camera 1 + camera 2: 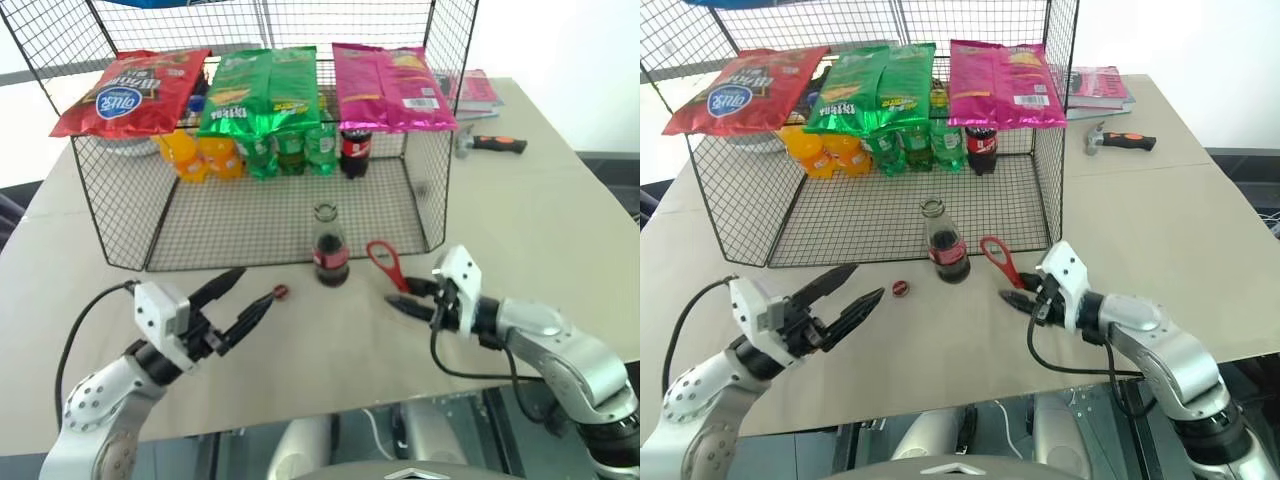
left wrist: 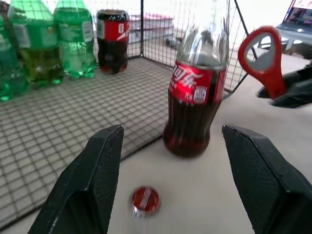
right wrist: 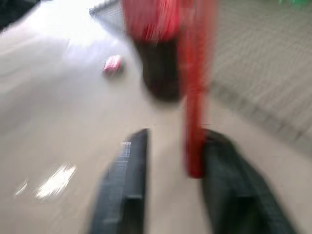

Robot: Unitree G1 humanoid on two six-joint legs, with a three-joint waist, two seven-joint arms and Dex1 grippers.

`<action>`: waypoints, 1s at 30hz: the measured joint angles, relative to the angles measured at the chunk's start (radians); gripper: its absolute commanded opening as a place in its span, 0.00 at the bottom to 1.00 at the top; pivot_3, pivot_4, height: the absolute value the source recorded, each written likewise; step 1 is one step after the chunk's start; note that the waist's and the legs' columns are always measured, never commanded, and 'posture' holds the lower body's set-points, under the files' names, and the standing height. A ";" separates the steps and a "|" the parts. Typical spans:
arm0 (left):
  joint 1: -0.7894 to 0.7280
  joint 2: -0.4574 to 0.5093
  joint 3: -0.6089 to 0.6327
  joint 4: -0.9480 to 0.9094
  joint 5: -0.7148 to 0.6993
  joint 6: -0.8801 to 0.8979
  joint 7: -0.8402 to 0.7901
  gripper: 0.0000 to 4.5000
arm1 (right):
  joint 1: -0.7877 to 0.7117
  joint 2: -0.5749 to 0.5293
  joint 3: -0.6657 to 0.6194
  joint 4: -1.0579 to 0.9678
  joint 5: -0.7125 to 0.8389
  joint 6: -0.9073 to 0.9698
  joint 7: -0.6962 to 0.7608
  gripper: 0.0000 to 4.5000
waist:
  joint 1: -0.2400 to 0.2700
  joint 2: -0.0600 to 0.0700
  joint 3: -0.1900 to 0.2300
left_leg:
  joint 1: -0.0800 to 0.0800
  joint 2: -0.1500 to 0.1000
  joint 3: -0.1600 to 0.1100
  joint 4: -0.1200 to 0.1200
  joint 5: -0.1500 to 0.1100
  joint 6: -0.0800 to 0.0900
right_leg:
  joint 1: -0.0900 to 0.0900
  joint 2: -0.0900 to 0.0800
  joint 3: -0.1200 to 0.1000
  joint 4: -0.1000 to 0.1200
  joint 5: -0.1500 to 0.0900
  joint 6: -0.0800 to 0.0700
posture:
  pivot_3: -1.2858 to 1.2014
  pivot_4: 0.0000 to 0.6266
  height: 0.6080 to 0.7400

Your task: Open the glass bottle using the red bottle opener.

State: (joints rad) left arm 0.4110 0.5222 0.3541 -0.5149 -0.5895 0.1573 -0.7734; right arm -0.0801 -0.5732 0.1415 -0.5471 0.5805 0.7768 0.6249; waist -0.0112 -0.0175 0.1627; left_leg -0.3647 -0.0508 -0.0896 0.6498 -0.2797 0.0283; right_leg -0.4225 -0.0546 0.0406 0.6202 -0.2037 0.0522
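The glass bottle (image 1: 331, 255) stands upright on the tabletop just in front of the wire cage's (image 1: 433, 150) open side, about midway between the table's left and right edges. Its mouth looks bare, and a small red cap (image 1: 281, 292) lies on the table just to its left. I judge it hard, smooth, breakable and bottom-heavy with cola; I would hold it round the labelled waist, not the thin neck.

The red bottle opener (image 1: 385, 263) is up off the table just right of the bottle, stiff and light, its ringed head toward the cage and its narrow handle running back toward the near edge.

My right gripper (image 1: 412, 297) sits at that handle's end with fingers parted; I cannot tell whether it grips. My left gripper (image 1: 254, 293) hangs near the cap, spread wide and empty.
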 measured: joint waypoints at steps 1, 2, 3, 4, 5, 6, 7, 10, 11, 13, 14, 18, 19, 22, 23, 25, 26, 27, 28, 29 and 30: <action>0.008 0.002 0.004 0.003 0.002 -0.001 -0.004 0.74 | 0.006 -0.006 -0.004 0.000 0.012 0.027 -0.004 0.81 | 0.000 0.000 0.000 | 0.000 0.000 0.000 0.000 0.000 0.000 | 0.000 0.000 0.000 0.000 0.000 0.001 | 0.52 0.24 1.00; 0.013 0.003 0.006 0.005 0.005 -0.002 -0.006 0.74 | 0.011 -0.013 -0.004 -0.002 0.019 0.041 -0.003 0.91 | 0.000 0.000 0.000 | 0.000 0.000 0.000 0.001 0.000 0.000 | 0.001 0.000 0.000 0.001 -0.001 0.001 | 0.52 0.24 1.00; 0.018 0.004 0.009 0.008 0.010 -0.003 -0.007 0.74 | 0.013 -0.019 -0.004 -0.002 0.022 0.050 -0.003 0.98 | 0.000 0.000 0.000 | 0.001 0.000 0.000 0.001 0.000 0.000 | 0.001 0.001 -0.001 0.001 -0.001 0.001 | 0.52 0.24 1.00; 0.022 0.006 0.011 0.015 0.015 -0.003 -0.007 0.74 | 0.014 -0.023 -0.005 -0.002 0.023 0.057 -0.003 0.98 | 0.000 0.000 0.000 | 0.002 0.000 0.000 0.002 0.000 0.000 | 0.002 0.001 -0.001 0.001 -0.001 0.001 | 0.52 0.24 1.00; 0.029 0.011 0.013 0.018 0.020 -0.003 -0.008 0.74 | 0.014 -0.031 -0.008 -0.002 0.027 0.066 -0.001 0.98 | 0.000 0.000 0.000 | 0.001 0.000 0.000 0.002 0.000 0.000 | 0.002 0.001 -0.001 0.001 -0.001 0.001 | 0.52 0.24 1.00; 0.039 0.019 0.016 0.021 0.024 -0.003 -0.012 0.74 | 0.014 -0.041 -0.016 0.000 0.027 0.070 0.002 0.98 | 0.000 0.000 0.000 | 0.001 0.000 0.000 0.002 0.000 0.000 | 0.002 0.001 -0.001 0.000 -0.001 0.001 | 0.52 0.24 1.00; 0.046 0.024 0.022 0.026 0.031 -0.003 -0.018 0.74 | 0.015 -0.048 -0.032 0.004 0.021 0.063 0.003 0.98 | 0.000 0.000 0.000 | 0.001 0.000 0.000 0.002 0.000 0.000 | 0.002 0.002 -0.001 0.000 -0.001 0.001 | 0.52 0.24 1.00; 0.064 0.030 0.033 0.043 0.036 -0.009 -0.036 0.74 | 0.039 -0.082 -0.057 0.021 -0.022 -0.010 0.025 0.98 | 0.001 0.000 0.000 | 0.001 -0.001 0.000 0.002 0.000 0.000 | 0.002 0.002 -0.001 0.000 0.000 0.002 | 0.52 0.24 1.00; 0.070 0.030 0.039 0.050 0.036 -0.011 -0.044 0.80 | 0.062 -0.100 -0.064 0.030 -0.044 -0.054 0.043 0.99 | 0.003 0.000 0.000 | 0.000 -0.001 -0.001 0.002 0.000 0.001 | 0.002 0.002 -0.002 0.000 0.001 0.004 | 0.52 0.24 1.00; 0.082 0.032 0.054 0.057 0.031 -0.013 -0.060 0.91 | 0.098 -0.123 -0.082 0.058 -0.075 -0.132 0.080 1.00 | 0.003 -0.001 0.000 | 0.000 -0.001 0.000 0.002 -0.001 0.001 | 0.002 0.001 -0.002 -0.001 0.002 0.004 | 0.52 0.24 1.00; 0.087 0.034 0.063 0.059 0.028 -0.015 -0.071 0.99 | 0.116 -0.132 -0.098 0.077 -0.087 -0.176 0.102 1.00 | 0.003 -0.001 0.000 | 0.000 -0.001 0.000 0.002 -0.001 0.001 | 0.002 0.001 -0.002 -0.002 0.002 0.004 | 0.52 0.24 1.00; 0.107 0.040 0.088 0.070 0.030 -0.028 -0.095 0.99 | 0.163 -0.157 -0.188 0.153 -0.123 -0.357 0.187 1.00 | 0.002 -0.001 0.000 | 0.001 0.000 0.000 0.002 -0.001 0.001 | 0.003 0.000 -0.001 -0.002 -0.001 0.002 | 0.52 0.24 1.00; 0.107 0.042 0.089 0.077 0.043 -0.030 -0.092 0.99 | 0.174 -0.158 -0.207 0.171 -0.122 -0.393 0.212 1.00 | 0.002 -0.001 0.000 | 0.002 0.000 0.000 0.002 -0.001 0.001 | 0.004 0.000 -0.001 -0.002 -0.001 0.002 | 0.52 0.24 1.00; 0.126 0.053 0.096 0.101 0.072 -0.029 -0.083 0.99 | 0.204 -0.174 -0.259 0.243 -0.127 -0.493 0.288 1.00 | 0.001 -0.001 0.001 | 0.003 0.000 0.000 0.002 -0.001 0.001 | 0.005 0.001 -0.002 -0.002 -0.001 0.002 | 0.52 0.24 1.00; 0.138 0.061 0.100 0.106 0.078 -0.025 -0.083 0.99 | 0.211 -0.174 -0.283 0.276 -0.126 -0.528 0.316 1.00 | 0.001 -0.001 0.001 | 0.003 0.000 0.000 0.002 -0.001 0.001 | 0.005 0.001 -0.001 -0.002 -0.001 0.002 | 0.52 0.24 1.00; 0.149 0.066 0.105 0.114 0.094 -0.024 -0.079 0.99 | 0.214 -0.174 -0.314 0.319 -0.117 -0.568 0.355 1.00 | 0.001 -0.001 0.001 | 0.003 0.000 0.000 0.002 -0.001 0.001 | 0.006 0.001 -0.001 -0.002 -0.001 0.002 | 0.52 0.24 1.00; 0.152 0.066 0.108 0.120 0.104 -0.024 -0.074 0.99 | 0.215 -0.174 -0.328 0.346 -0.109 -0.596 0.380 1.00 | 0.001 -0.001 0.001 | 0.003 0.000 0.000 0.002 -0.001 0.001 | 0.006 0.000 -0.001 -0.002 -0.001 0.002 | 0.52 0.24 1.00; 0.155 0.067 0.108 0.133 0.119 -0.025 -0.072 0.99 | 0.215 -0.174 -0.344 0.378 -0.109 -0.635 0.407 1.00 | 0.001 -0.001 0.001 | 0.003 0.000 0.000 0.002 -0.001 0.001 | 0.006 0.000 -0.001 -0.002 -0.001 0.002 | 0.52 0.24 1.00; 0.160 0.067 0.109 0.139 0.124 -0.025 -0.071 0.99 | 0.217 -0.174 -0.351 0.393 -0.109 -0.652 0.420 1.00 | 0.001 -0.001 0.001 | 0.003 0.000 0.000 0.002 -0.001 0.001 | 0.006 0.000 -0.001 -0.002 -0.001 0.002 | 0.52 0.24 1.00; 0.165 0.067 0.109 0.146 0.133 -0.028 -0.072 0.99 | 0.222 -0.173 -0.358 0.413 -0.106 -0.673 0.441 1.00 | 0.001 -0.001 0.001 | 0.003 0.001 0.000 0.002 -0.001 0.001 | 0.006 0.000 -0.001 -0.002 -0.001 0.002 | 0.52 0.24 1.00; 0.167 0.067 0.109 0.152 0.137 -0.030 -0.073 0.99 | 0.223 -0.172 -0.358 0.423 -0.103 -0.678 0.455 1.00 | 0.001 -0.001 0.001 | 0.003 0.001 0.000 0.002 -0.001 0.001 | 0.006 0.000 -0.001 -0.002 -0.001 0.002 | 0.52 0.24 1.00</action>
State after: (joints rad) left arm 0.5776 0.5896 0.4628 -0.3633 -0.4525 0.1274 -0.8464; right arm 0.1428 -0.7456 -0.2164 -0.1245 0.4779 0.0986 1.0795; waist -0.0100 -0.0185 0.1634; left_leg -0.3613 -0.0503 -0.0895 0.6519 -0.2806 0.0296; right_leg -0.4167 -0.0546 0.0395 0.6186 -0.2045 0.0538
